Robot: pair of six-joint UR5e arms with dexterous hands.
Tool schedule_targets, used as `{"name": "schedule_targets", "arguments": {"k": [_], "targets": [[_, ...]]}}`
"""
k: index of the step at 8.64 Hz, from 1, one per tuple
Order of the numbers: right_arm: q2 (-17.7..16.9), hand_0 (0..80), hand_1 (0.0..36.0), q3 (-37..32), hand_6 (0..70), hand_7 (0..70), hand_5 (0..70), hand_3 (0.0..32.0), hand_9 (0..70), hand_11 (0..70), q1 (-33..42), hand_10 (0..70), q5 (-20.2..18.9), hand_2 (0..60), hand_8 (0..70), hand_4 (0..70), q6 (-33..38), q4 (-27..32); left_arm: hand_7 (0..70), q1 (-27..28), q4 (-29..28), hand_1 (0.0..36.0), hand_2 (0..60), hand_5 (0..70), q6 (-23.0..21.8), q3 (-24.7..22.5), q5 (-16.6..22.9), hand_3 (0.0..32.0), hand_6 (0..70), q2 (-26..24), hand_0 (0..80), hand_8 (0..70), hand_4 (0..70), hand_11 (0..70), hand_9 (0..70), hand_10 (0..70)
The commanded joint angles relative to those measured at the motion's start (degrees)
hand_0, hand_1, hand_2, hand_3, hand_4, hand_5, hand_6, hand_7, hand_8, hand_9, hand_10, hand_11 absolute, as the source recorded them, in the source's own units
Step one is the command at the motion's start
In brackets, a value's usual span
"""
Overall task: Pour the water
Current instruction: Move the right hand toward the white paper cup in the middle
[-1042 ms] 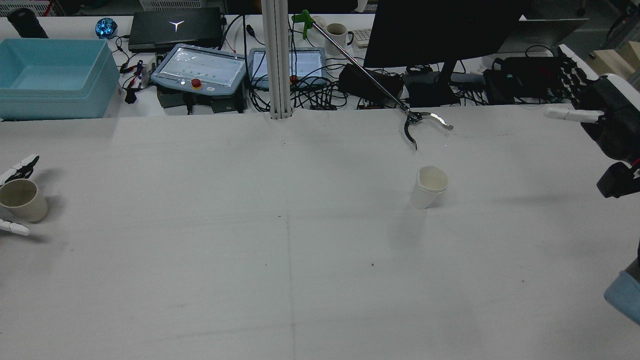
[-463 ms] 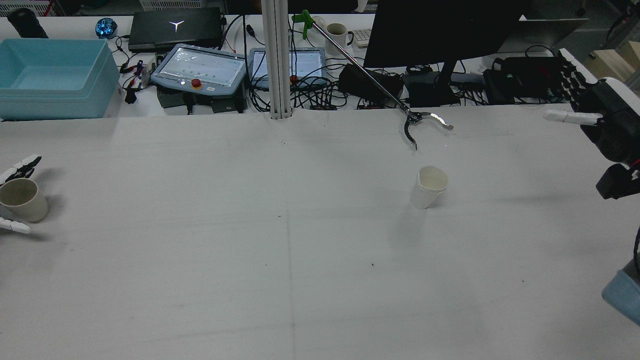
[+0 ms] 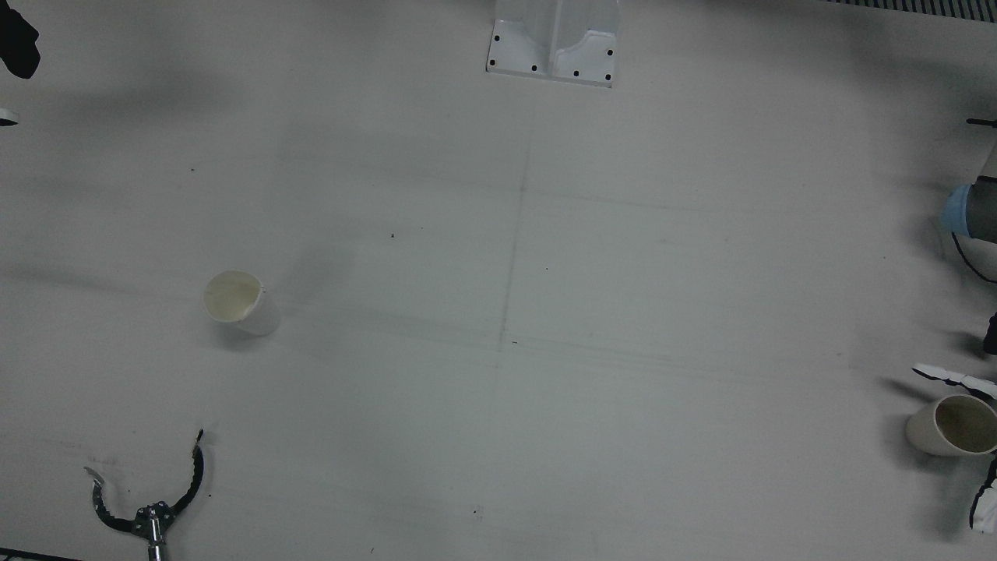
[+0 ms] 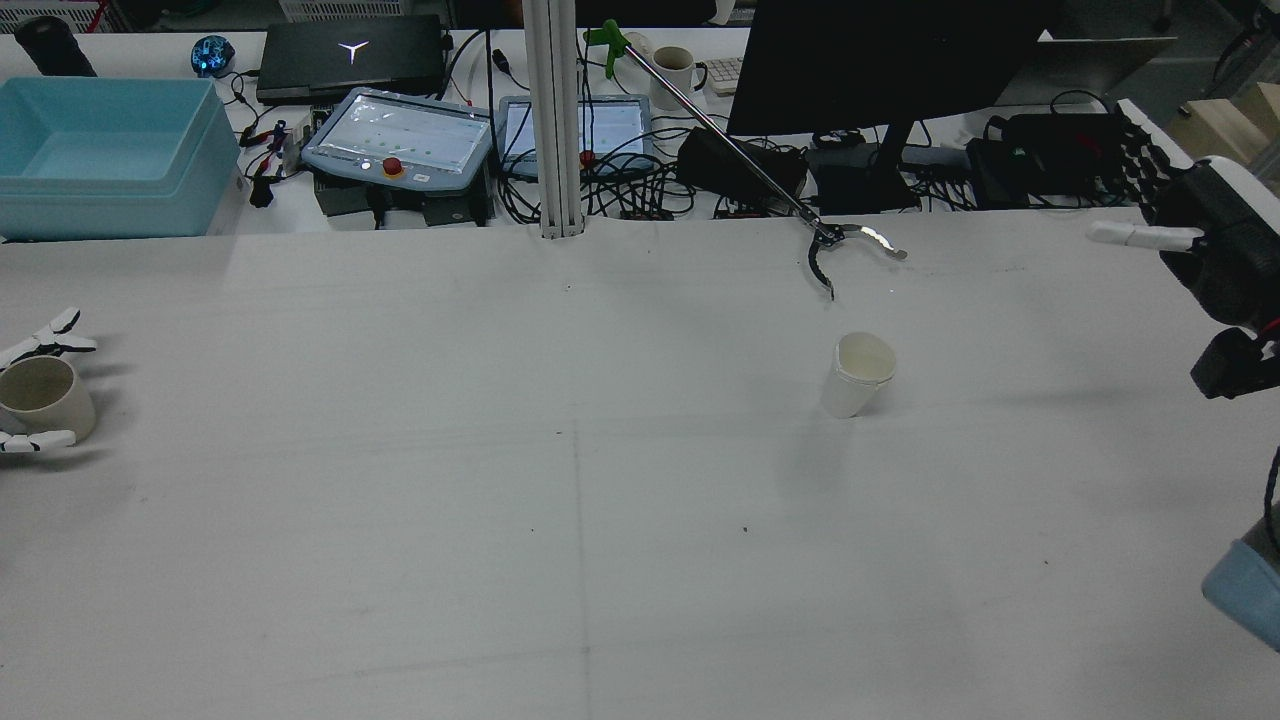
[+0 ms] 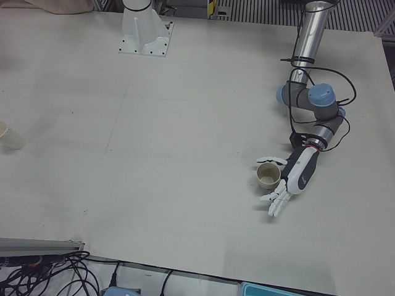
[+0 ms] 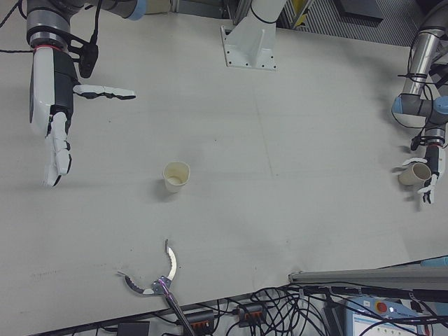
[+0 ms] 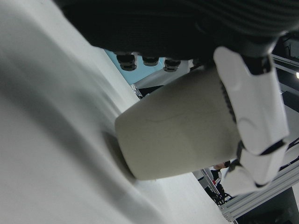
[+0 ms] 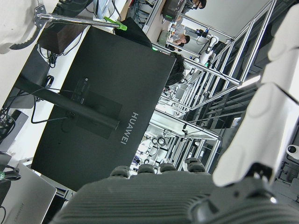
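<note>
A beige cup (image 4: pixel 40 398) (image 5: pixel 267 176) stands upright near the table's left edge in the rear view. My left hand (image 5: pixel 295 176) (image 4: pixel 30 392) reaches round it, open. Its thumb lies on one side and the other fingers on the other, close to the wall. In the left hand view the cup (image 7: pixel 182 135) lies against the palm, with a white finger (image 7: pixel 254 112) over its rim. A white paper cup (image 4: pixel 857 388) (image 3: pixel 240 300) (image 6: pixel 176 176) stands alone right of centre. My right hand (image 6: pixel 52 98) (image 4: pixel 1200 240) hangs above the table's right side, open and empty, far from both cups.
A reacher-grabber tool (image 4: pixel 840 250) (image 3: pixel 148 499) lies with its claw on the table's far edge, just beyond the white cup. Behind it are a monitor (image 4: pixel 880 60), teach pendants (image 4: pixel 400 135), cables and a blue bin (image 4: pixel 100 150). An arm pedestal (image 3: pixel 554 39) stands mid-table on the robot's side.
The left hand's fingers have drawn in closer around the beige cup. The right hand has barely moved, and the white cup is where it was.
</note>
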Motion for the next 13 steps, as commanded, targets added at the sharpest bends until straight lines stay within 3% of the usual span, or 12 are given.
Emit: {"name": "schedule_targets", "arguments": {"k": [1, 3, 5, 7, 9, 13], "targets": [[0.1, 46.2, 13.6, -0.6, 0.0, 0.0, 5.1, 1.6, 0.0, 0.0, -0.1, 0.0, 0.1, 5.9, 0.0, 0.0, 0.1, 0.0, 8.7, 0.0, 1.1, 18.7, 33.0, 35.6, -0.4, -0.1, -2.1, 0.0, 3.4, 0.1, 46.9, 0.0, 30.1, 6.3, 0.3, 3.7], [0.2, 46.1, 13.5, -1.3, 0.0, 0.0, 5.4, 1.0, 0.0, 0.0, -0.1, 0.0, 0.1, 6.1, 0.0, 0.0, 0.2, 0.0, 16.8, -0.2, 1.8, 17.4, 36.5, 48.5, -1.0, -0.5, -2.4, 0.0, 7.0, 0.2, 46.3, 0.4, 37.3, 6.3, 1.9, 3.8], [0.9, 45.9, 13.4, -1.6, 0.0, 0.0, 5.4, 1.2, 0.0, 0.0, -0.1, 0.0, 0.1, 6.2, 0.0, 0.0, 0.2, 0.0, 28.8, -0.8, 1.8, 21.0, 60.0, 66.8, -1.1, -0.5, -2.7, 0.0, 14.2, 0.4, 45.7, 2.9, 46.0, 9.0, 7.9, 5.8], [0.9, 45.9, 13.3, -1.6, 0.0, 0.0, 5.0, 1.8, 0.0, 0.0, -0.1, 0.0, 0.1, 5.8, 0.0, 0.0, 0.2, 0.0, 31.6, -0.9, 1.7, 23.2, 60.0, 70.0, -5.8, -0.5, -7.4, 0.0, 17.7, 2.1, 45.4, 7.4, 42.4, 10.7, 13.8, 6.9], [1.4, 46.0, 13.2, -1.8, 0.0, 0.0, 5.5, 2.0, 0.0, 0.0, -0.4, 0.0, 0.2, 5.8, 0.0, 0.0, -0.1, 0.0, 30.4, -0.9, 0.7, 22.1, 60.0, 68.1, -11.7, -1.0, -9.1, 0.0, 17.3, 2.5, 44.0, 7.4, 38.5, 10.3, 13.8, 6.6], [10.6, 45.9, 13.5, -13.3, 0.0, 0.0, 5.8, 1.8, 0.0, 0.0, -6.4, 0.0, 0.8, 6.8, 0.0, 0.0, 0.2, 4.2, 29.5, -0.8, -0.1, 21.7, 60.0, 68.7, -19.8, -3.4, -9.1, 0.0, 16.6, 2.6, 45.2, 6.4, 40.8, 7.6, 12.3, 4.8]]}}
